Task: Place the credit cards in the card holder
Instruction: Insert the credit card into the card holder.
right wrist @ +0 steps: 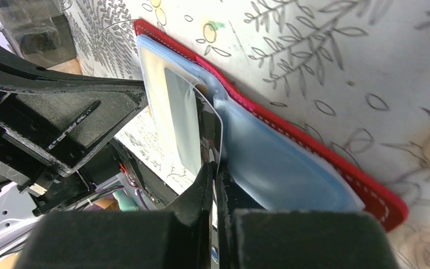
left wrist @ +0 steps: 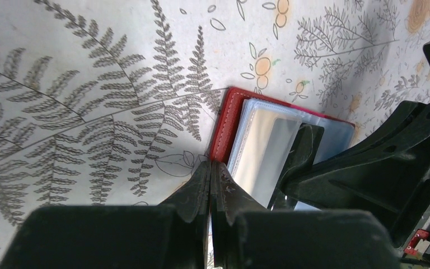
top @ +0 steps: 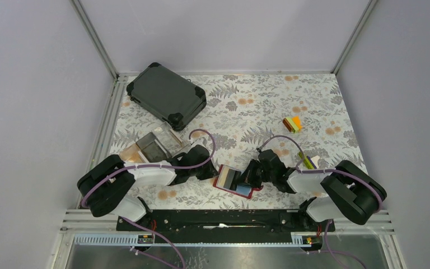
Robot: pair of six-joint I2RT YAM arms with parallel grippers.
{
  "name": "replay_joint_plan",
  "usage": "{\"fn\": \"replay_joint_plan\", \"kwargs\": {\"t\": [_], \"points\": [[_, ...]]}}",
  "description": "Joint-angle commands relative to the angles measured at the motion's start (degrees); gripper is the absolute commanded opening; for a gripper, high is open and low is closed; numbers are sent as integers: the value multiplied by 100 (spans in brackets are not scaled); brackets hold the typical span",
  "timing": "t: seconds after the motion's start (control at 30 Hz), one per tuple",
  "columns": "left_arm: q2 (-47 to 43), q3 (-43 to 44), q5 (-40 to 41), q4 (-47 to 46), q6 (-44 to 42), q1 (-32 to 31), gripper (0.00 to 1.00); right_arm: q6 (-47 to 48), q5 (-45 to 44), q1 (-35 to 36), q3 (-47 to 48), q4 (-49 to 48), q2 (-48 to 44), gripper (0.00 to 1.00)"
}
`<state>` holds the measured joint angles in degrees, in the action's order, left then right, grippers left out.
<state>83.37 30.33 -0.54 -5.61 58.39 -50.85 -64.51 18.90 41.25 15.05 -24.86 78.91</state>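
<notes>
Grey walls are boxing in a fern-printed tablecloth (top: 246,106), where a dark hard-shell case (top: 167,95) and a clear compartmented box (top: 154,145) are sitting at left. Nearer the middle, the left gripper (left wrist: 210,167) is resting at the edge of a red leather-like folding card holder (left wrist: 224,126) lying open on the cloth. Its jaws are pressed together; whether they are nipping the cover cannot be told. From the right, the right gripper (right wrist: 213,171) is pinching a thin grey plastic credit card (right wrist: 179,120), holding it edge-first at a clear inner sleeve. Insertion appears to be in hand; next, the card is likely needing a straight push deeper while the card holder is kept from sliding. Small coloured blocks (top: 292,124) are lying well apart, far right.
</notes>
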Motion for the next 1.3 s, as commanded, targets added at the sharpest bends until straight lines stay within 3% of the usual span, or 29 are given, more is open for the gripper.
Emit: {"fn": "replay_joint_plan", "kwargs": {"t": [0.0, 0.07, 0.2, 0.4, 0.57, 0.67, 1.03, 1.27], "points": [[-38, -61, -144, -58, 9, -65, 0, 333, -227, 106, 221, 459, 670, 0], [-96, -90, -108, -15, 45, -63, 0, 389, -248, 109, 308, 569, 709, 3], [-233, -178, 34, 40, 121, -65, 0, 493, -449, 111, 322, 990, 402, 19], [-276, -261, 30, 25, 216, -63, 0, 912, -996, 117, 588, 2263, -431, 40], [-297, -279, 27, -5, 234, -65, 0, 1128, -1380, 112, 826, 3061, -916, 48], [-304, -297, 34, -34, 243, -61, 0, 1200, -1297, 111, 851, 3054, -793, 47], [-344, -343, 35, -55, 269, -65, 0, 1048, -998, 383, 1047, 2225, -125, 26], [-364, -350, 34, -47, 287, -65, 0, 1043, -917, 586, 1437, 1944, 435, 19]]}}
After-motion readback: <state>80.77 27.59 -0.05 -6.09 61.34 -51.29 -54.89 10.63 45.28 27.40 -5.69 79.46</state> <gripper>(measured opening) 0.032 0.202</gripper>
